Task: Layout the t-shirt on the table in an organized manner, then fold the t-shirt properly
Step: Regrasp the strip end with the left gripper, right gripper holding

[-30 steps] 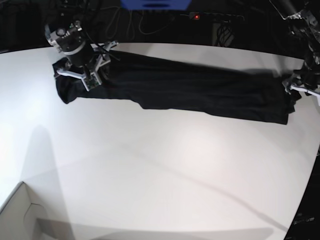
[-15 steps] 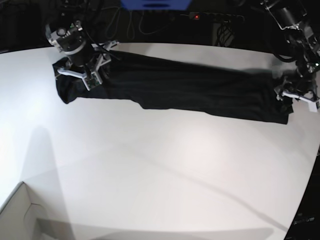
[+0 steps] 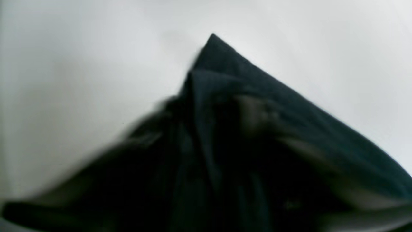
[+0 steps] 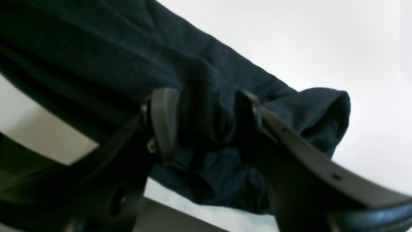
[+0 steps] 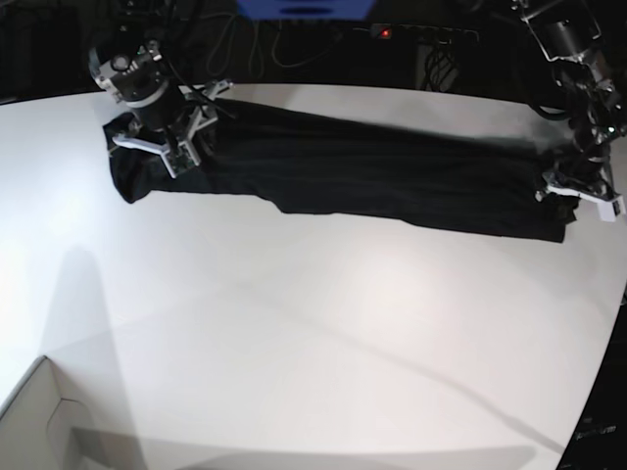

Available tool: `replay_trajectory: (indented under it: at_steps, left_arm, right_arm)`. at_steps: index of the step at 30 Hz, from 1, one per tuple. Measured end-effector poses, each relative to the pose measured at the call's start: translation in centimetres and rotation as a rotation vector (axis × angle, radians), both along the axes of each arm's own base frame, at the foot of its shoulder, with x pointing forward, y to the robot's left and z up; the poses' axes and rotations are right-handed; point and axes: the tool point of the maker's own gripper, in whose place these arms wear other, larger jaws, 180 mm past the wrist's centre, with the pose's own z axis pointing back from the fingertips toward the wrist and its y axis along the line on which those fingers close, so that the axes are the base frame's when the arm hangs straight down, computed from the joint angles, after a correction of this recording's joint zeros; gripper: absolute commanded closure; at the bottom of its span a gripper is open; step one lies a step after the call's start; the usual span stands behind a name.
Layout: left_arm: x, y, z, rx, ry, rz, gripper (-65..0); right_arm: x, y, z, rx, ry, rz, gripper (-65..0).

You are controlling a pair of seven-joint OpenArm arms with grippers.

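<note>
The black t-shirt [image 5: 372, 176] lies as a long narrow band across the far side of the white table [image 5: 294, 333]. My right gripper [image 5: 162, 147] is over its left end. In the right wrist view the two dark fingers [image 4: 164, 119] stand apart over the t-shirt [image 4: 96, 48], with nothing pressed between them. My left gripper [image 5: 578, 194] is down on the shirt's right end. The left wrist view is blurred, with a peak of t-shirt [image 3: 225, 145] filling it and the fingers not made out.
A white box corner [image 5: 39, 421] pokes in at the front left. The table's curved edge [image 5: 602, 372] runs down the right side. Behind the table are dark cables, a red light [image 5: 385, 32] and a blue object [image 5: 304, 8].
My left gripper has moved in from the table's right edge onto the shirt's right end, and that end has stayed where it was. The right arm has not moved.
</note>
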Motion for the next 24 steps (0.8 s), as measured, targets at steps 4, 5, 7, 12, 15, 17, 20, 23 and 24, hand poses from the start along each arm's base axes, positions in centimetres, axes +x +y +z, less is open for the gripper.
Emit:
replay_trajectory:
  at_steps: [4,5,7,12,15,17,20,23,24]
  left_arm:
    - [0.5,-0.1,0.0,-0.010,-0.001,-0.002,-0.9]
    - [0.5,-0.1,0.1,-0.009,0.002,-0.004,-1.3]
    - [0.6,0.0,0.3,-0.004,0.002,-0.009,0.0]
    - [0.8,-0.3,1.5,0.042,0.022,-0.043,-0.1]
    - [1.0,-0.5,3.7,0.095,-0.023,-0.071,-0.1]
    - [1.3,-0.9,5.5,0.134,-0.063,-0.093,-0.1]
    - [1.7,-1.8,7.9,0.174,-0.120,-0.115,-0.1]
    - [1.7,-3.3,9.3,0.189,-0.160,-0.139,-0.1]
    - [1.5,-3.6,9.7,0.198,-0.166,-0.147,-0.1]
  right_arm:
    - [0.0,0.0,0.0,-0.001,-0.002,0.000,-28.1]
    - [0.1,0.0,0.1,-0.001,-0.003,0.000,-28.1]
    - [0.5,0.0,0.3,-0.002,-0.013,-0.001,-28.3]
    - [1.0,-0.1,1.1,-0.007,-0.040,-0.001,-28.4]
    - [1.1,-0.2,1.5,-0.011,-0.048,-0.003,-28.4]
    - [1.2,-0.1,1.5,-0.008,-0.052,-0.003,-28.4]
    - [1.1,-0.2,1.5,-0.010,-0.051,-0.003,-28.4]
    - [1.2,-0.1,1.6,-0.008,-0.053,-0.003,-28.4]
    - [1.2,-0.1,1.6,-0.009,-0.053,-0.003,-28.4]
